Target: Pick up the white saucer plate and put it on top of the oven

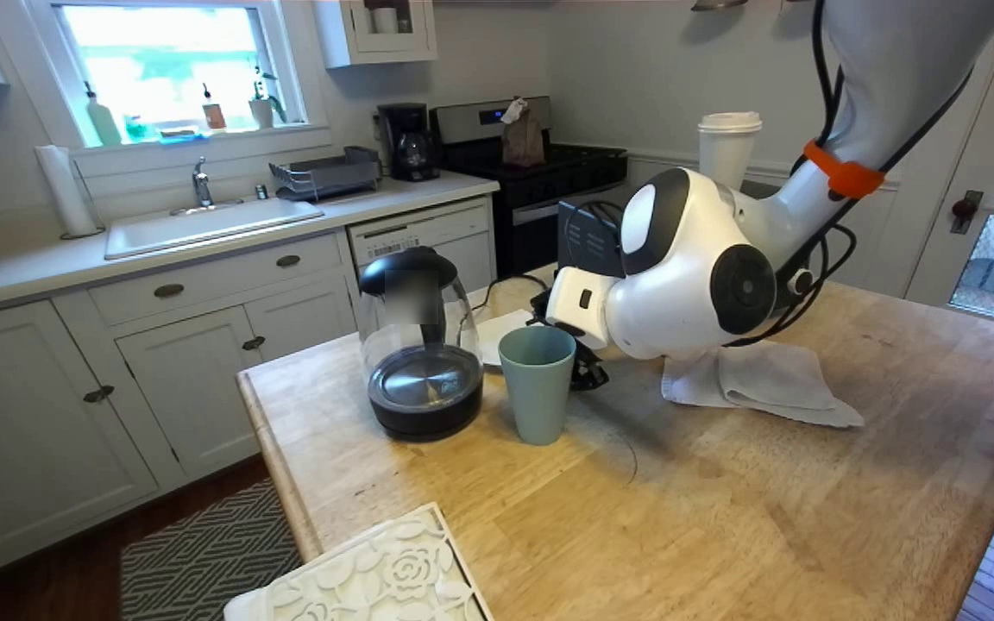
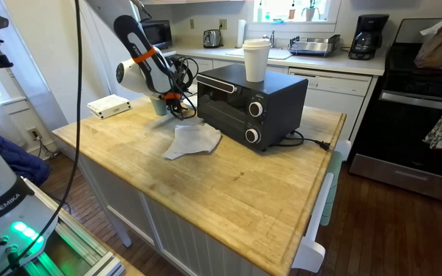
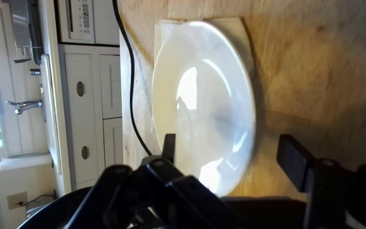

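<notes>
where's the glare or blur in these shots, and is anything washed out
In the wrist view, bright reflections glare off the white saucer plate, while the jaws stand apart, dark and underlit; in both exterior views, the window is washed out by daylight; in an exterior view, a blurry patch sits over the upper part of the kettle.

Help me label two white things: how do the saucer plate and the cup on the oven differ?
The saucer plate is shallow; the cup is tall. The saucer plate is uncovered; the cup wears a lid. The saucer plate rests over a pale sheet on the table; the cup stands upright on the oven. Both are white.
</notes>
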Robot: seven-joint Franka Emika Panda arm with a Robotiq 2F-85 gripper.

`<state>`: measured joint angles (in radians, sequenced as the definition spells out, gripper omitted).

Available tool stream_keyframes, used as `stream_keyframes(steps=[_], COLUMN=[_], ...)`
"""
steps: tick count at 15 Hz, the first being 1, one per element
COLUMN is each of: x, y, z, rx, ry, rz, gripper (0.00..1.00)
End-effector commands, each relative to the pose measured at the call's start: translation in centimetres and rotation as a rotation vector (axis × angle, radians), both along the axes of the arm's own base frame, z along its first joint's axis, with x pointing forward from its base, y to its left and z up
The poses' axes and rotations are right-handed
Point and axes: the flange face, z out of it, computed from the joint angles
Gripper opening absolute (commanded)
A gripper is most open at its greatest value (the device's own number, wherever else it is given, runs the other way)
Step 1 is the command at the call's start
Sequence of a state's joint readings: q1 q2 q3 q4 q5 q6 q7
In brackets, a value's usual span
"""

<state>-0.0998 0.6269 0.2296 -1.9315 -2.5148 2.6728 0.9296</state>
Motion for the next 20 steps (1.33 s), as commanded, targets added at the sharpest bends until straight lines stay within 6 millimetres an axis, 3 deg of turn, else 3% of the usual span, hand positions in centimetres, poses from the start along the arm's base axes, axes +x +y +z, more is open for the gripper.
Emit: stream_keyframes(steps=[1, 3, 5, 8, 10, 11, 13, 18, 20], x=[2.0, 2.8, 2.9, 2.1, 1.7, 1.9, 2.4, 2.4, 2.6], y=[2.2, 2.3, 1.8, -0.8, -2.1, -2.3, -2.2, -2.0, -2.1], z=[0.6, 0.6, 0.2, -1.4, -2.2, -2.2, -1.8, -2.5, -2.5], rx=[0.001, -0.003, -0.013, -0.035, -0.036, -0.03, -0.024, -0.022, -0.022], ry=[-0.007, -0.007, 0.005, 0.054, 0.093, 0.091, 0.078, 0.084, 0.084], rz=[0.063, 0.075, 0.079, 0.063, 0.056, 0.056, 0.056, 0.059, 0.059], gripper=[0.72, 0.57, 0.52, 0.69, 0.6, 0.38, 0.34, 0.01, 0.0])
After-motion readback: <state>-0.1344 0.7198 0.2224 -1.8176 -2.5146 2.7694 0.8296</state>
